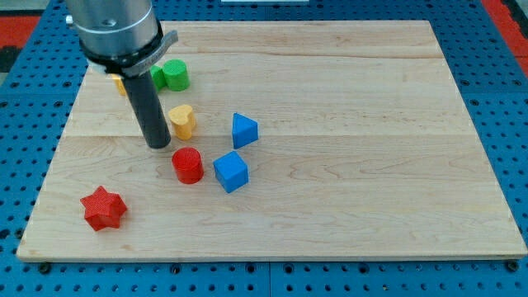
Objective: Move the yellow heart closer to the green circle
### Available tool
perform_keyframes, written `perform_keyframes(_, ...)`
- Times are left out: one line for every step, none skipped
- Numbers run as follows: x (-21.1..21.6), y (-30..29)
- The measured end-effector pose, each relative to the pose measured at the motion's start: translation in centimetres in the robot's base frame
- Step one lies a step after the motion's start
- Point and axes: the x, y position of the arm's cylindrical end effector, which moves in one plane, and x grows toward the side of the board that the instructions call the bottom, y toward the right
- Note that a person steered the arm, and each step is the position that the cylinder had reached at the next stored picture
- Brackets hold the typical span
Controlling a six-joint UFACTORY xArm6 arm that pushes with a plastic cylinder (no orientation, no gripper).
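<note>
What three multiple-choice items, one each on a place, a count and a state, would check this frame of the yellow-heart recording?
1. Where is my tip relative to the yellow heart?
A. On its left side in the view
B. On its right side in the view
C. Resting on top of it

2. How many blue blocks are on the board?
A. One
B. Two
C. Three

3. Does the yellow heart touch the green circle?
A. Yes, pressed together
B. No, bare wood lies between them
C. It is stacked on it

Answers:
1 A, the rod ends just left of the heart.
2 B, a blue triangular block and a blue cube.
3 B, a gap shows.
</note>
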Motion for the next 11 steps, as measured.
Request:
perform_keyframes(-0.2,1.7)
perform_keyframes(-3.7,3.5)
perform_keyframes(-6.6,5.3)
perform_keyframes(-6.6,5.3)
perform_keyframes(-6.7,4.2)
perform_keyframes(-9.1,4.4)
perform_keyframes(-9.2,4.5)
perform_keyframes(-9.3,4.5)
perform_keyframes(-10.4,4.8)
perform_keyframes(-11.2,4.9)
perform_keyframes(-11.1,6.4)
